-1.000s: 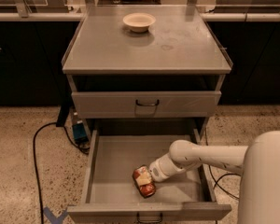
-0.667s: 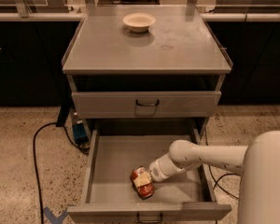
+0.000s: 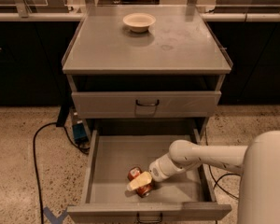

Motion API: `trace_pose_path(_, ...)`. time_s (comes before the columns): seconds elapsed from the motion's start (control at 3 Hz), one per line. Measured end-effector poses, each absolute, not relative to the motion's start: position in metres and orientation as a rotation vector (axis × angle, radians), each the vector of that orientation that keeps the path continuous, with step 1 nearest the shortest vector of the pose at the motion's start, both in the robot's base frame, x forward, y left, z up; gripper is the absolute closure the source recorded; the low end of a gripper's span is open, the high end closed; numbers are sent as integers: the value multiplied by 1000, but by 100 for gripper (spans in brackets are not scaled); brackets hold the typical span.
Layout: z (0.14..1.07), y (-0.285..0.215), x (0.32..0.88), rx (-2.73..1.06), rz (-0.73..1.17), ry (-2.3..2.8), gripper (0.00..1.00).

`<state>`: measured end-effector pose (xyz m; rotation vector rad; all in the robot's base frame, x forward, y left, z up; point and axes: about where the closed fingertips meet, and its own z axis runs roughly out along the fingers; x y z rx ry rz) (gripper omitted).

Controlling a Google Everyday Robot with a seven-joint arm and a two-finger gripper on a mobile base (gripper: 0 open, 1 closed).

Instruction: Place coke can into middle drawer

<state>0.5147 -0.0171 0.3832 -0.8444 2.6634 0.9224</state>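
Note:
The middle drawer is pulled fully open below the cabinet, showing its flat grey floor. The coke can, red-orange, lies tilted on the drawer floor near the front centre. My gripper reaches in from the right on a white arm and sits right on the can. Its cream finger crosses the can, with red showing on both sides of it. The jaws are open at the can, which rests at floor level inside the drawer.
The upper drawer front is shut. A cream bowl stands on the cabinet top. A black cable and a blue box lie on the floor at left. My white body fills the lower right.
The gripper has opened fully. The drawer and bowl have not moved.

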Motion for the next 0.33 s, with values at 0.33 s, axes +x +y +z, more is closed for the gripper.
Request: trace_pose_path(0.33,383,-17,515,-844,922,2663,0)
